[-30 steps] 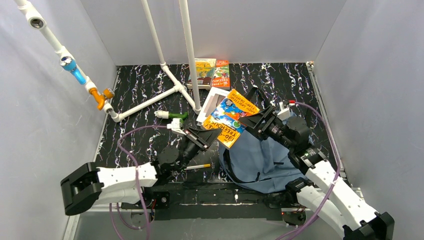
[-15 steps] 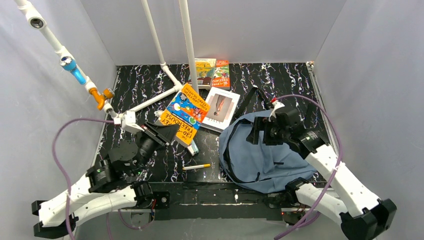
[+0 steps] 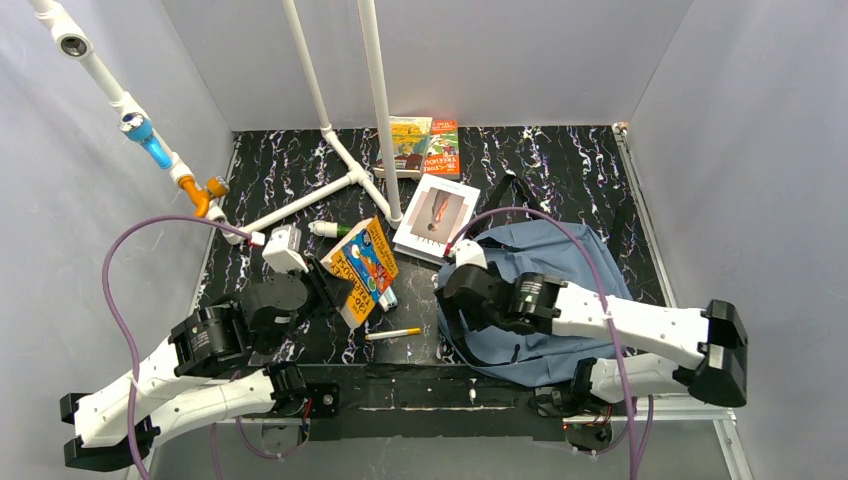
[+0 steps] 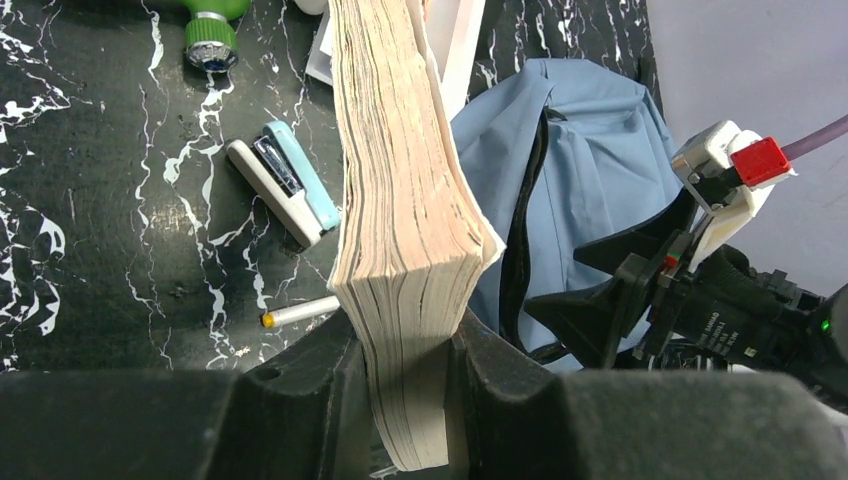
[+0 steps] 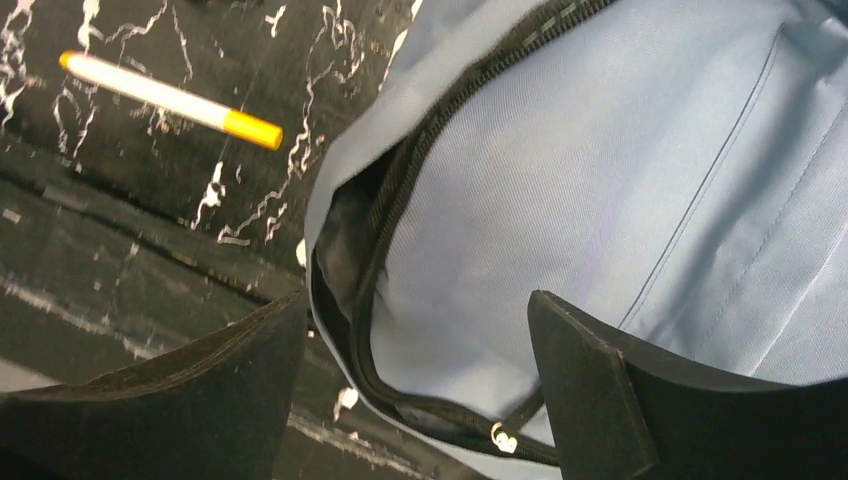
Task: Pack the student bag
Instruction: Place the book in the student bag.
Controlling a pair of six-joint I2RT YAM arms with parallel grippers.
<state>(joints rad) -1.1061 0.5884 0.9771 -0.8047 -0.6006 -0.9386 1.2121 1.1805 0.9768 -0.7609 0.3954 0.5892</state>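
R gripper (image 5: 415, 305) hangs right over student bag (image 3: 535, 258), near-right on table (image 3: 280, 170), jaws wide & empty, straddling its zipper (image 5: 385, 215). L gripper (image 4: 405, 350) clamps thick paperback (image 4: 400, 150) just left of bag. Gaping zip shows in both wrist views.

The left arm stretches forward from its base; the left end effector (image 4: 408, 392) is clamped on a thick book (image 4: 400, 170). The right arm bends at the elbow, forearm pointing leftward; the right end effector (image 5: 415, 380) hangs with jaws spread wide.
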